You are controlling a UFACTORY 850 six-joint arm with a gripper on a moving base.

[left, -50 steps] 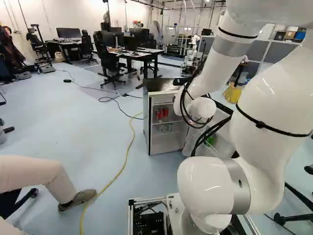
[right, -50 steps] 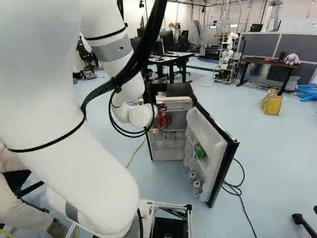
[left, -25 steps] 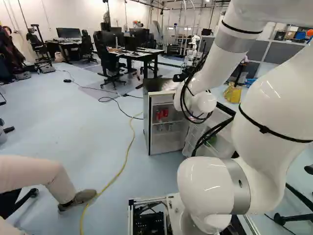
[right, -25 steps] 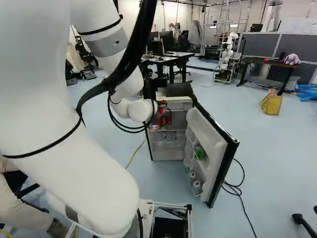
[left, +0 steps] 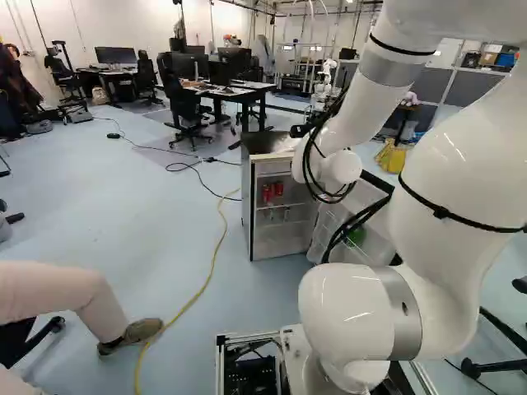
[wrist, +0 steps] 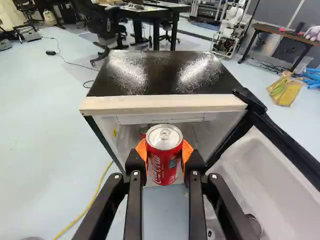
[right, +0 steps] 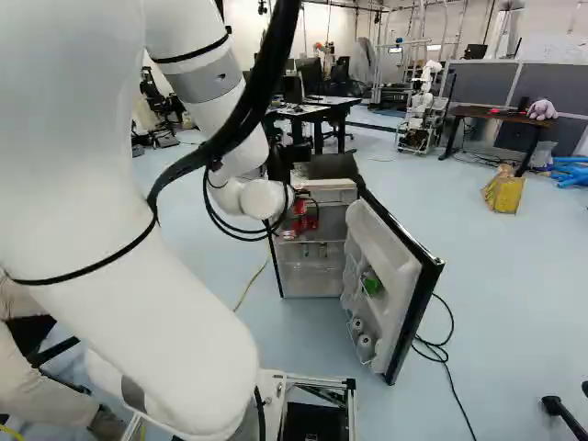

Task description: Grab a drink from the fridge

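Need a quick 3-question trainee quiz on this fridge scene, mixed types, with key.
1. True or false: the fridge door stands open.

2. What is the hand gripping?
a) the yellow cable
b) a red can
c) a black office chair

3. Fill in: the hand's pads that press on the can's sides are ____ in colour.

Key: 1 true; 2 b; 3 orange
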